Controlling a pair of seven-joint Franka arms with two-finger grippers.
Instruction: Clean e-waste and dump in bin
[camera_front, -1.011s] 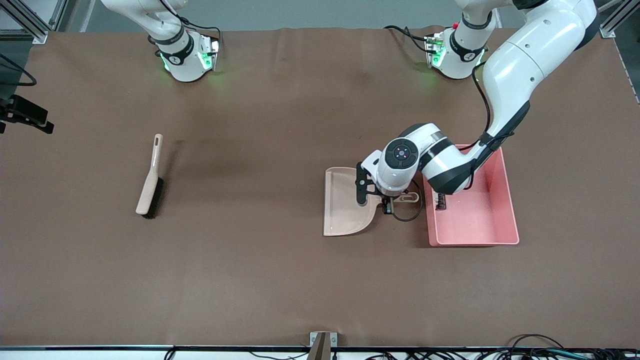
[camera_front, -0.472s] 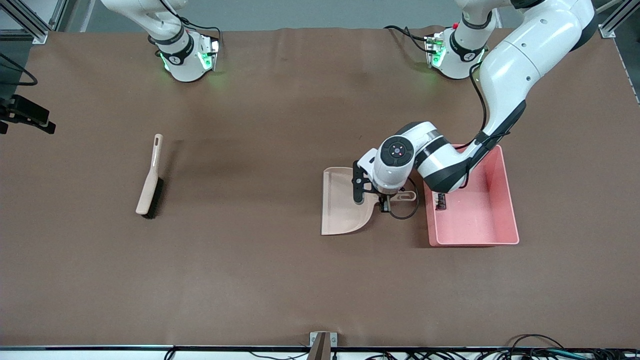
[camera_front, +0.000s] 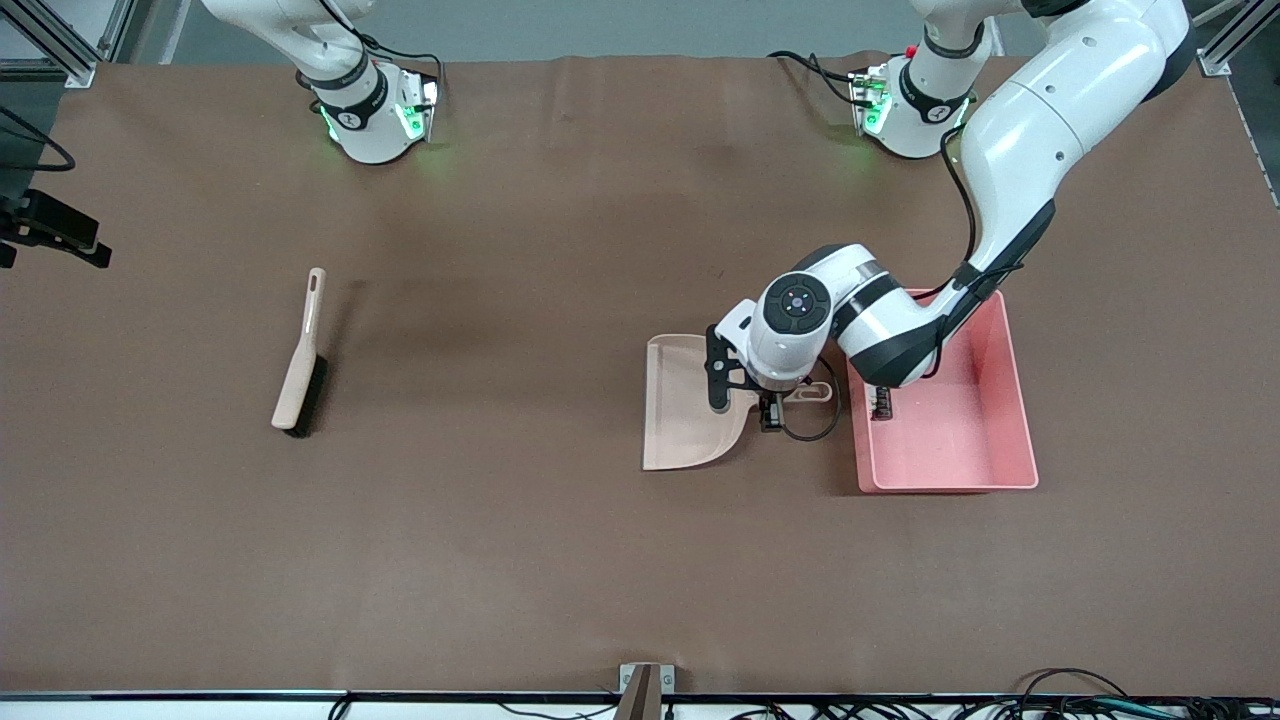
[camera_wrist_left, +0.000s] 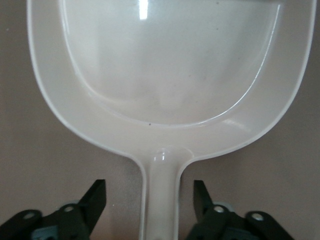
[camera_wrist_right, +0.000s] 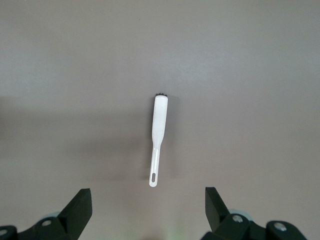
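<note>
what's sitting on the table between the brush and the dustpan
Nothing: in the front view, only bare brown table lies between the beige, dark-bristled brush and the beige plastic dustpan.

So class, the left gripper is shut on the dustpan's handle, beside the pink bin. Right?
Not quite: the left gripper is open, its fingers apart on either side of the dustpan handle, as the left wrist view shows. It is beside the pink bin.

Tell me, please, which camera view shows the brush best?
The front view shows the brush best: it lies on the table toward the right arm's end, beige handle and dark bristles both plain. The right wrist view shows it whole but from high above, bristles barely visible. The left wrist view does not show it.
</note>
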